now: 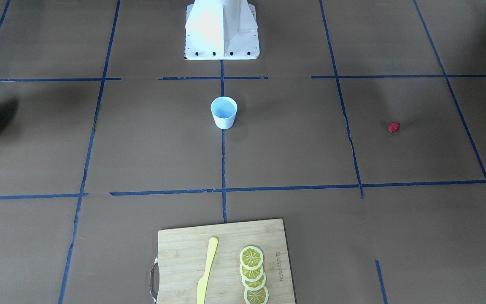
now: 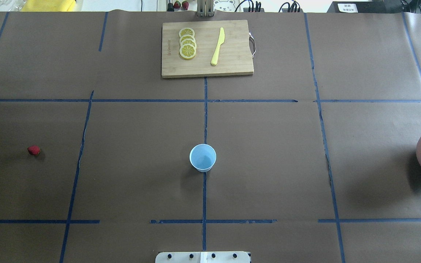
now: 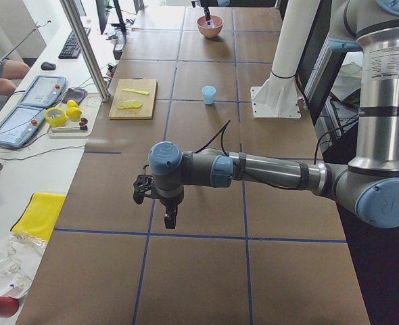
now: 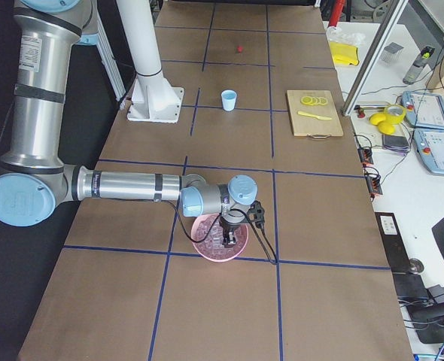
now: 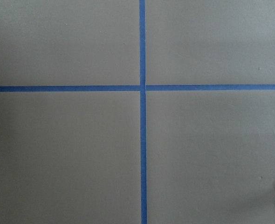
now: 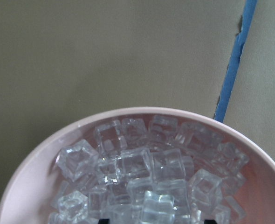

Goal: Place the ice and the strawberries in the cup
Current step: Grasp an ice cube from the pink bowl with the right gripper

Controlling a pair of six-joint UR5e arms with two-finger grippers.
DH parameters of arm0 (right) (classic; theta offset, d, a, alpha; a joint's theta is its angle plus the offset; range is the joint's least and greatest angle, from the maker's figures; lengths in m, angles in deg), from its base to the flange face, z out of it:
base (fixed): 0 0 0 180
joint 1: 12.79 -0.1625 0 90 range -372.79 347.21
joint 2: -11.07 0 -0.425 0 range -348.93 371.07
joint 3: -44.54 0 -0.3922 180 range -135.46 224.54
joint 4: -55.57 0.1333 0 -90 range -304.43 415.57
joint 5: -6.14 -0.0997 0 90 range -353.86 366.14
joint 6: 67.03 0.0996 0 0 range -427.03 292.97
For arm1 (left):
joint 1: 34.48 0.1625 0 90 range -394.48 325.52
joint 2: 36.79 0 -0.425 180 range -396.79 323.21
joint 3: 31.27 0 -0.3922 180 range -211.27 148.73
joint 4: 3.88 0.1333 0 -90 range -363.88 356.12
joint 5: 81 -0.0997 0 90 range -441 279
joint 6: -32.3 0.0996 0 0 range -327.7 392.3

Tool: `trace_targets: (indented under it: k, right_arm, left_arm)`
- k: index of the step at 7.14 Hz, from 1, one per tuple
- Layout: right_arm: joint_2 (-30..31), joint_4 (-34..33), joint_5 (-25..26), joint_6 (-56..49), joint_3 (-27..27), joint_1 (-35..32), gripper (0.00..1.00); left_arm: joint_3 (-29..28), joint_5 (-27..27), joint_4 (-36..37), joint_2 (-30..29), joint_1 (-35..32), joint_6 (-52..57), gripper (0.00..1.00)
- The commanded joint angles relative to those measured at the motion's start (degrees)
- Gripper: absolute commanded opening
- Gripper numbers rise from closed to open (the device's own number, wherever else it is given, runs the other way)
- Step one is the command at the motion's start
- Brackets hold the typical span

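Note:
The white cup [image 2: 203, 157] with a pale blue inside stands upright at mid-table, with nothing in it. One red strawberry [image 2: 33, 150] lies alone far to its left. The ice [image 6: 142, 172], several clear cubes, fills a pinkish-brown bowl [image 6: 35, 177] at the table's right end. My right gripper [image 6: 161, 220] hangs just over that ice; only two dark fingertips [image 6: 105, 220] show, set apart, so it is open. My left gripper [image 3: 169, 220] hangs above the table at the left end, pointing down. I cannot tell its state. The strawberry is hidden in that view.
A wooden cutting board [image 2: 232, 65] at the far edge carries several lemon slices [image 2: 187, 44] and a yellow plastic knife [image 2: 217, 45]. The robot's white base [image 1: 222, 29] stands in front of the cup. Blue tape lines cross the brown paper table cover.

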Motion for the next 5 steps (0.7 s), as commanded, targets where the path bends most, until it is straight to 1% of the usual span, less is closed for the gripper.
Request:
trace_targets:
  k: [1, 5]
  right_arm:
    - [0.0, -0.1, 0.0, 0.0, 0.0, 0.0, 0.70]
    - [0.0, -0.1, 0.2, 0.0, 0.2, 0.0, 0.69]
  left_arm:
    - [0.5, 0.0, 0.2, 0.1, 0.0, 0.0, 1.00]
    - [0.6, 0.0, 0.2, 0.1, 0.0, 0.0, 1.00]
